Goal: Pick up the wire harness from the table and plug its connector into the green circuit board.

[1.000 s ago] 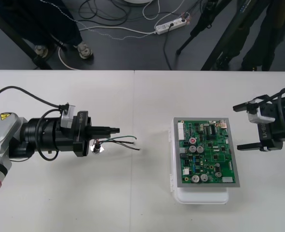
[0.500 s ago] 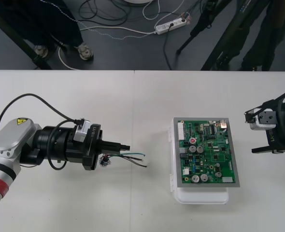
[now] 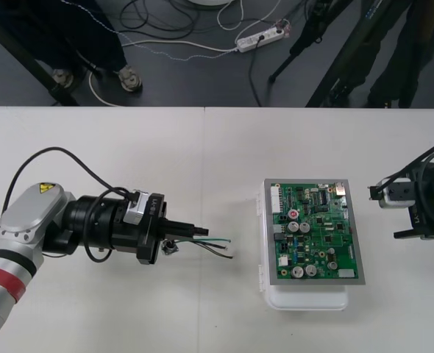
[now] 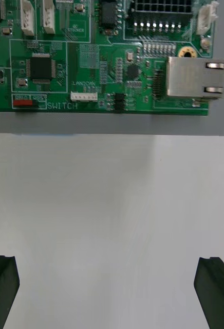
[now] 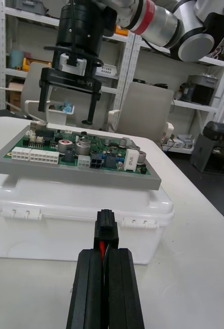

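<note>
Front: the left gripper (image 3: 196, 232), over the counter's (image 3: 202, 162) left half, is clamped on the harness (image 3: 218, 245), whose wires trail toward the board (image 3: 316, 232). The right gripper (image 3: 395, 215) hangs near the right edge.

Right wrist: its fingers (image 4: 1, 288) stand wide apart, facing the board (image 4: 112, 56).

Left wrist: the plug (image 5: 106, 226) sits pinched between the left gripper's fingers (image 5: 89, 288), apart from the board (image 5: 76, 149).

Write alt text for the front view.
The left gripper, shut on the wire harness, points toward the green circuit board on its white base from the left. The right gripper moves, open, at the board's right.
</note>
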### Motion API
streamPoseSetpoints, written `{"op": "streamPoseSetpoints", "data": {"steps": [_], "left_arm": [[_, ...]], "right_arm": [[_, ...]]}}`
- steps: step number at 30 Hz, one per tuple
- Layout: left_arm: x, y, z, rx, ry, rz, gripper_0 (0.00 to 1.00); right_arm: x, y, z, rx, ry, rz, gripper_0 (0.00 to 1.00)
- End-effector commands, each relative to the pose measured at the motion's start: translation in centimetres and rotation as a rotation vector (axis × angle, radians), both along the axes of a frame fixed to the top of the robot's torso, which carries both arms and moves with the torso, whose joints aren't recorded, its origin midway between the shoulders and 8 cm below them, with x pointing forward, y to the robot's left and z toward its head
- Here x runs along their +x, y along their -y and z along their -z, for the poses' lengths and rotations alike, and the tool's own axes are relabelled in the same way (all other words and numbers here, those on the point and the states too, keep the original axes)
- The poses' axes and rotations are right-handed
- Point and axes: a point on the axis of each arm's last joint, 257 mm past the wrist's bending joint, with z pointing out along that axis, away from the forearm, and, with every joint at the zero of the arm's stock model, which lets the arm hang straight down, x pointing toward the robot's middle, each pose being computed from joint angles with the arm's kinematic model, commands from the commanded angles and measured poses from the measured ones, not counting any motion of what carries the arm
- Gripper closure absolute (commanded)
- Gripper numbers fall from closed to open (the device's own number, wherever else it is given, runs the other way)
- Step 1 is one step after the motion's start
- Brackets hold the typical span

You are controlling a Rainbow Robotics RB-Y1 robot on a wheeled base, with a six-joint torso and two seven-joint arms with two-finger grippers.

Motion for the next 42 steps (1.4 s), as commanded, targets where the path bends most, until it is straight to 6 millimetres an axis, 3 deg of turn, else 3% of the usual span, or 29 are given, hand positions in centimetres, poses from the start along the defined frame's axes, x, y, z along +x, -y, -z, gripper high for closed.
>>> {"op": "streamPoseSetpoints", "data": {"steps": [1, 7, 18, 30, 42], "left_arm": [[-1.4, 1.8, -0.8, -0.04, 0.107, 0.078, 1.0], [-1.1, 2.5, -0.8, -0.033, 0.126, 0.076, 1.0], [0.4, 4.2, -0.9, -0.022, 0.165, 0.041, 1.0], [1.8, 6.9, -1.0, -0.033, 0.156, -0.02, 1.0], [2.2, 8.4, -0.4, -0.012, 0.155, -0.035, 1.0]], "right_arm": [[-1.0, -2.0, 1.6, -0.001, -0.02, -0.046, 0.0], [-1.8, -3.0, 3.0, -0.026, -0.046, -0.069, 0.0], [-2.8, -5.0, 3.8, -0.056, -0.05, -0.115, 0.0], [-2.6, -3.6, 4.3, -0.086, -0.056, -0.029, 0.0], [-3.4, -4.8, 4.5, -0.076, -0.062, 0.055, 0.0]]}}
